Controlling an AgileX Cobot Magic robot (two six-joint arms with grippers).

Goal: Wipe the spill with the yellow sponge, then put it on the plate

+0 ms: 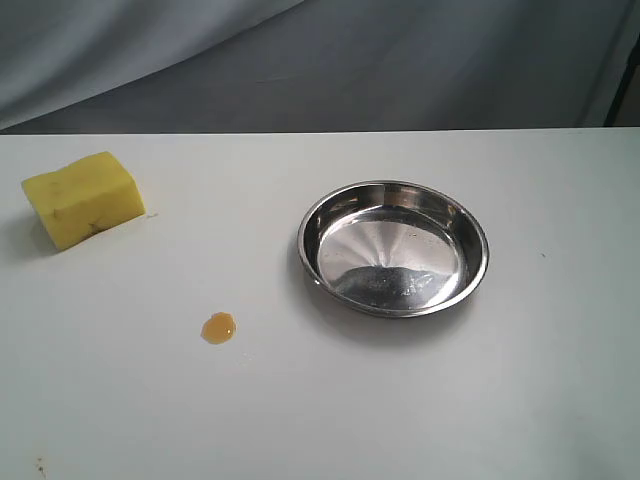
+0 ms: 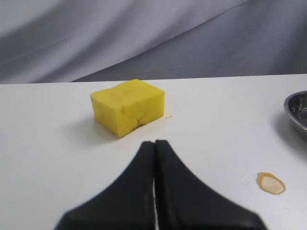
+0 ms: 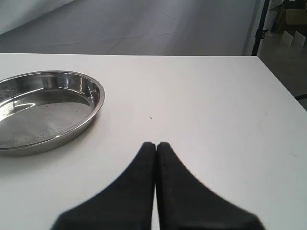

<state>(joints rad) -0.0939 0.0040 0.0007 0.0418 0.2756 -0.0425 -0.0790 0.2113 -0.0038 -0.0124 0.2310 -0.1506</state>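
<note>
Closest to the left wrist camera is my left pincer (image 2: 154, 143): two black fingers pressed together, holding nothing. Ahead of those tips, well apart from them, sits the yellow sponge (image 2: 127, 107) on the white table (image 2: 43, 143), with one upright corner turned toward me. The spill (image 2: 271, 183), a small amber blob, lies off to one side of the fingers, nearer to them than the sponge is. A sliver of the steel plate (image 2: 298, 113) shows at the edge of that view.

In the exterior view neither pincer appears. The sponge (image 1: 85, 198) lies in the upper left of the frame, its long axis running across the picture and tilted up toward the right. The spill (image 1: 218, 327) is at lower left-centre, well apart from the sponge. The plate (image 1: 310, 228) sits at centre, empty and shiny.

My right pincer (image 3: 156, 143) is also pressed shut on nothing. Its camera sees only the plate (image 3: 95, 98) and bare table.

I judge the left arm the nearer one. Before grasping, the left fingers must spread and turn to span the sponge's short width, across that long axis.
</note>
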